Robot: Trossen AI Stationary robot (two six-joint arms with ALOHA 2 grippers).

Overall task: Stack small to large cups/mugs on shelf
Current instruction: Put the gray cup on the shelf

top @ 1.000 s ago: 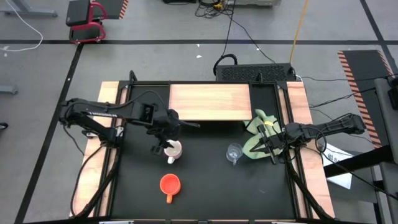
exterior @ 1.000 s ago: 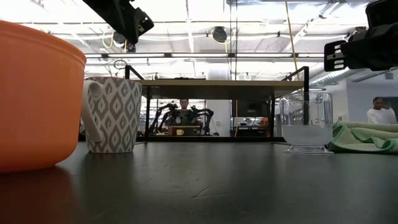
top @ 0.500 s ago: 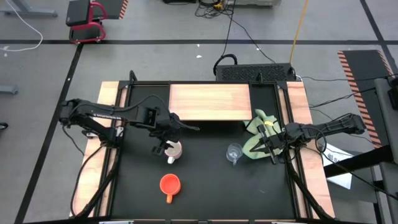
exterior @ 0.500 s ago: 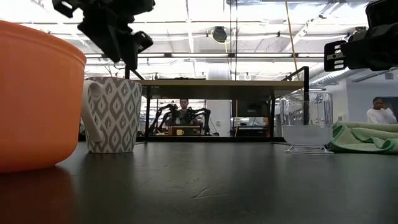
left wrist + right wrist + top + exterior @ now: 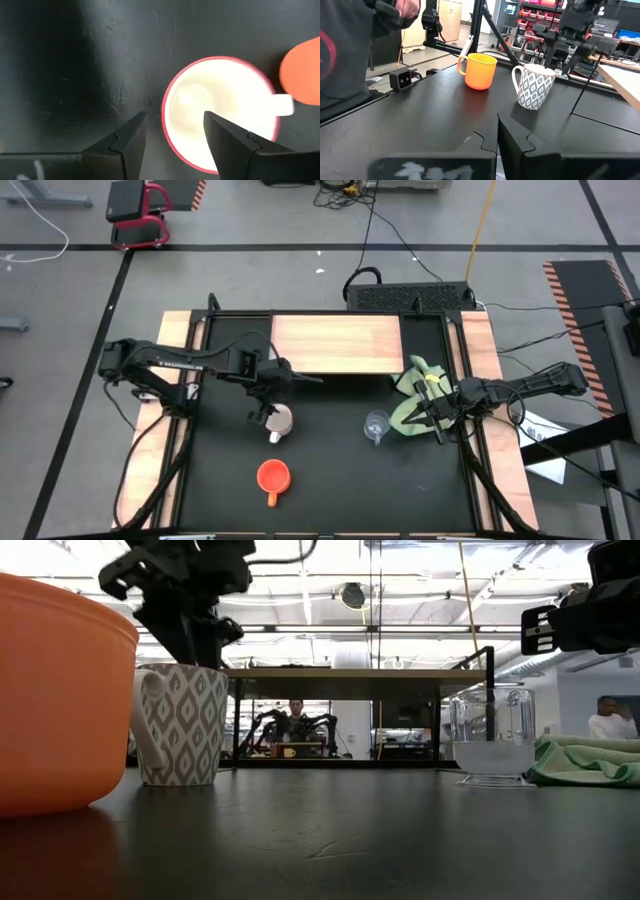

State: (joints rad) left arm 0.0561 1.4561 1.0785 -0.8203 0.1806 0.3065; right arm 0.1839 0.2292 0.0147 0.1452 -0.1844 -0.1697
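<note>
Left gripper [image 5: 185,640] now lower than a second ago, down at the white mug's [image 5: 181,723] rim. Fingers [image 5: 227,142] open, straddling the rim's left side, one inside, one outside. Mug itself not shifted.

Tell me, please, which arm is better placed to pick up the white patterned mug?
Left. The left gripper hangs open directly over the white mug, its fingers straddling the rim. The right gripper waits across the table by the green cloth, beyond the clear glass cup.
</note>
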